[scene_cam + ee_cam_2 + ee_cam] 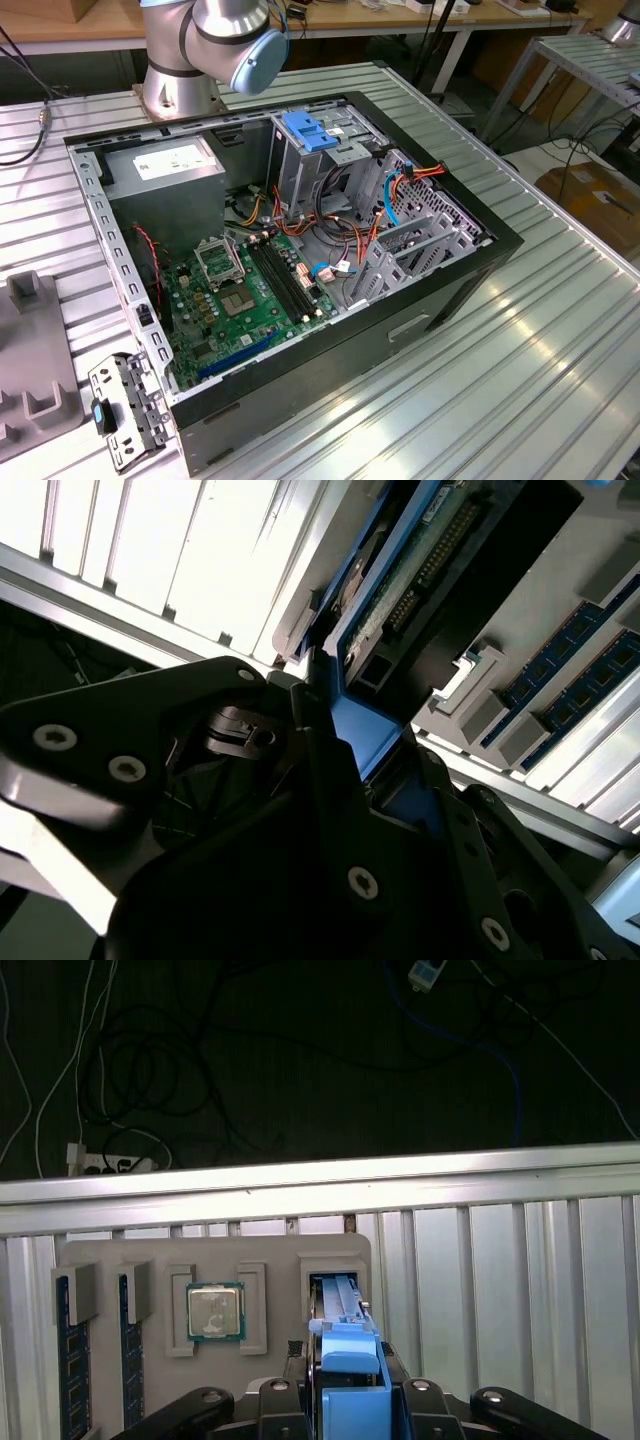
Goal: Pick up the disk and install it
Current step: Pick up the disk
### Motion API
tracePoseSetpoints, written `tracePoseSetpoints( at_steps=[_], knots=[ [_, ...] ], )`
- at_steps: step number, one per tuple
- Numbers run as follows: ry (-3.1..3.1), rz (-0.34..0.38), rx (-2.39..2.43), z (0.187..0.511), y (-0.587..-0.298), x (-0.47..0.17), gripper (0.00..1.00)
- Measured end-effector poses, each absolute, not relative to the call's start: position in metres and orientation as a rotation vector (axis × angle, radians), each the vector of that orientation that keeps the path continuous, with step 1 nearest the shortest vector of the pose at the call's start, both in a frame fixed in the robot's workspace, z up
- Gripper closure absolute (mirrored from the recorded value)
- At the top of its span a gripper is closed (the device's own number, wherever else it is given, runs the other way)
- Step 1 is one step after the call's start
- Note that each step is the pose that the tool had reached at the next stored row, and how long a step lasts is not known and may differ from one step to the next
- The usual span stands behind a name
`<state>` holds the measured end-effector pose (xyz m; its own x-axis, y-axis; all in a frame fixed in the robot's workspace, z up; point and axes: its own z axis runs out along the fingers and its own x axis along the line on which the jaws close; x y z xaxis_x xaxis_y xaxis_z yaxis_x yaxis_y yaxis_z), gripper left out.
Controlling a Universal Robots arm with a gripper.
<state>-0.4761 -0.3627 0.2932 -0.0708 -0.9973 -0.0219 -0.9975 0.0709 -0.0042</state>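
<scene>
The disk [350,1355] stands on edge in a slot of a grey holder block [270,1250], its blue plastic frame facing the first wrist view. In the second wrist view the disk's circuit-board underside [420,570] and blue frame [362,730] run between the black fingers [320,730]. My gripper [352,1392] sits over the disk's near end, one finger on each side, pressed against the blue frame. In the exterior view the open computer case [400,330] lies on the table, with the arm's base [180,80] behind it.
The holder block also carries a processor chip [215,1312] and two memory sticks [66,1380]. Inside the case are a drive cage with a blue handle [305,130], a grey power-supply box [165,165], a green motherboard [250,290] and loose cables [400,180]. A metal bracket [125,410] lies outside.
</scene>
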Motion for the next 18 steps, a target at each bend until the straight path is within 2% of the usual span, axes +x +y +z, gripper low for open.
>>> tracePoseSetpoints(
  at_steps=[18],
  knots=[
    [2.264, 0.018, -2.151, 0.2956, -0.3627, -0.4760, 0.63]
  ],
)
